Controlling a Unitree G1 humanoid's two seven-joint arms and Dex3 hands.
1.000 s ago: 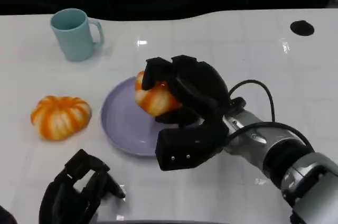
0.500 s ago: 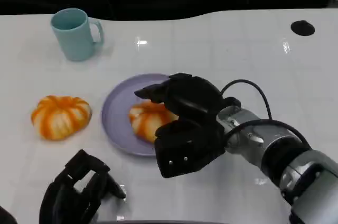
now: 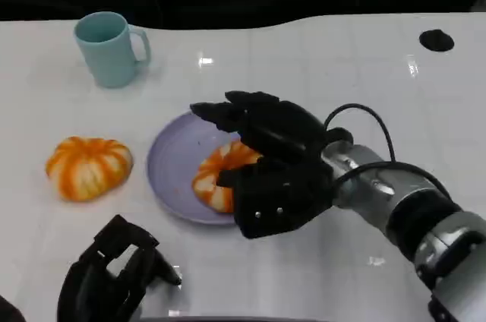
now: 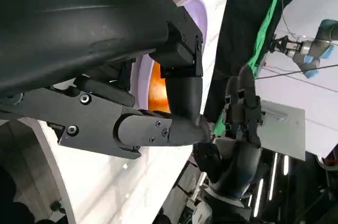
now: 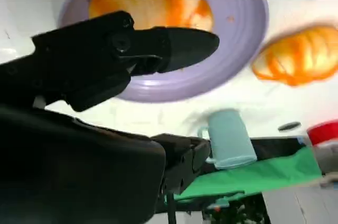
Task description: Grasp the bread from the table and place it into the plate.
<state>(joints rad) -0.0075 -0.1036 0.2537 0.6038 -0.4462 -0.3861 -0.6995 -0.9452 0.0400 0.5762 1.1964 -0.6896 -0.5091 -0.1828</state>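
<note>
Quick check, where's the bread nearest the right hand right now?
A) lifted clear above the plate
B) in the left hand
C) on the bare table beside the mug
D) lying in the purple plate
D: the bread lies in the purple plate, with the right hand spread over it; the right wrist view shows its fingers apart from the bread, not closed on it.
</note>
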